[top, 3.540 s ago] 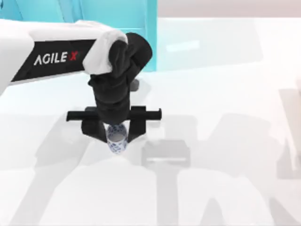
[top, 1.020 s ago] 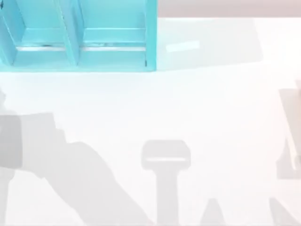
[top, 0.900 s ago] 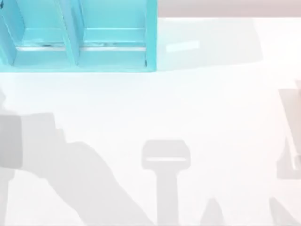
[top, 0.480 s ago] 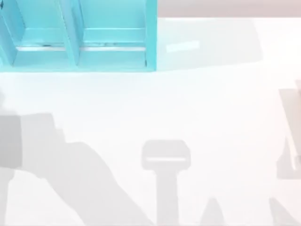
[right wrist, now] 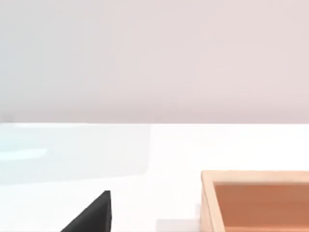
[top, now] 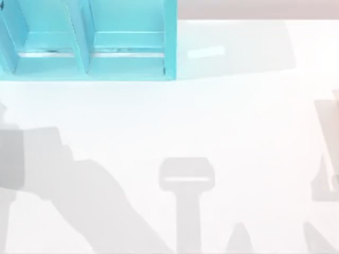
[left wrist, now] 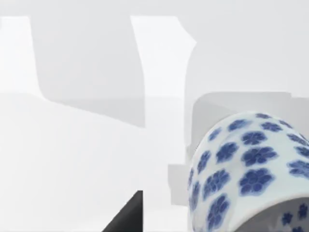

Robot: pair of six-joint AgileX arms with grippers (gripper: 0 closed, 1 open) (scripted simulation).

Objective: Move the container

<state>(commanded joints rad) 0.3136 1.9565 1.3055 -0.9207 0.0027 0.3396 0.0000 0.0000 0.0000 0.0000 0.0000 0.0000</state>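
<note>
The container (left wrist: 246, 164), a white cup with blue flowers, lies tilted and very close in the left wrist view, lifted off the white table (left wrist: 72, 159). My left gripper (left wrist: 183, 224) is shut on it. One black fingertip (left wrist: 126, 216) shows beside the cup and the other is hidden behind it. A black part of my right gripper (right wrist: 91, 215) shows low in the right wrist view, parked near a wooden box.
A large turquoise shelf unit (top: 90, 42) stands at the back left of the white table (top: 222, 116). An open wooden box (right wrist: 256, 200) sits beside my right gripper. Arm shadows fall across the table's front.
3.5 s ago my left arm stood over the table with its gripper around the container. Arm and container have since left the top view. Nothing has moved in the last second.
</note>
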